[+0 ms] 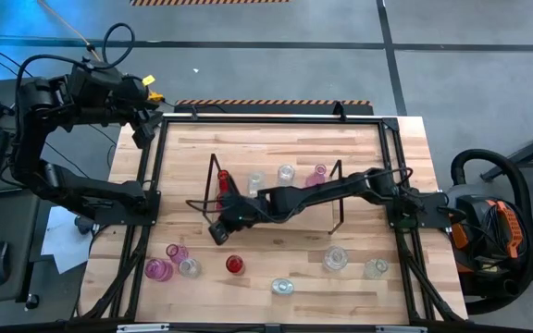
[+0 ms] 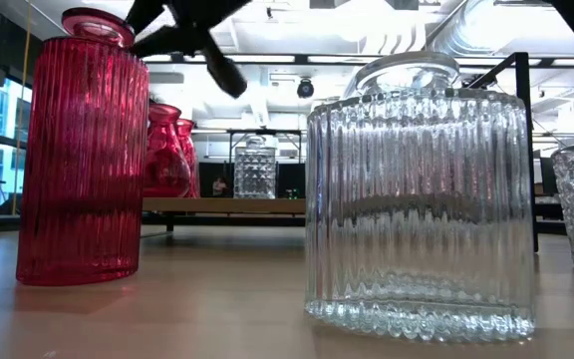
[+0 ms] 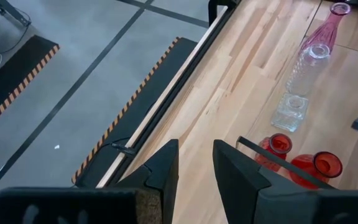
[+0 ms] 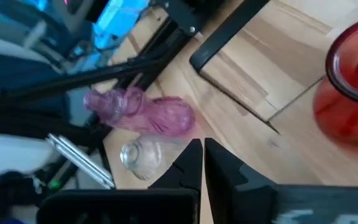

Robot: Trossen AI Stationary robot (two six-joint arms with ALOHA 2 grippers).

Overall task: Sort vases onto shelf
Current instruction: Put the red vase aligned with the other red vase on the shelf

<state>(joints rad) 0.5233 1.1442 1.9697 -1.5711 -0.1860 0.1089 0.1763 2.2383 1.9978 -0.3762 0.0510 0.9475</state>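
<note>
My right gripper (image 1: pixel 218 231) hovers empty, fingers nearly together, beside the shelf (image 1: pixel 213 176). I'd part them, then descend squarely over the red vase (image 1: pixel 234 265) on the bench (image 1: pixel 276 139).

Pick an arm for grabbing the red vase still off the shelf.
Right. The right gripper hangs over mid-table close to the red vase; the left gripper is parked at the far left corner.

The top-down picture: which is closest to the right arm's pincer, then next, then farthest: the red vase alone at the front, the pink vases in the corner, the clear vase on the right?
From the right pincer:
1. Red vase, just in front.
2. Pink vases, front-left corner.
3. Clear vase, off to the right.
</note>
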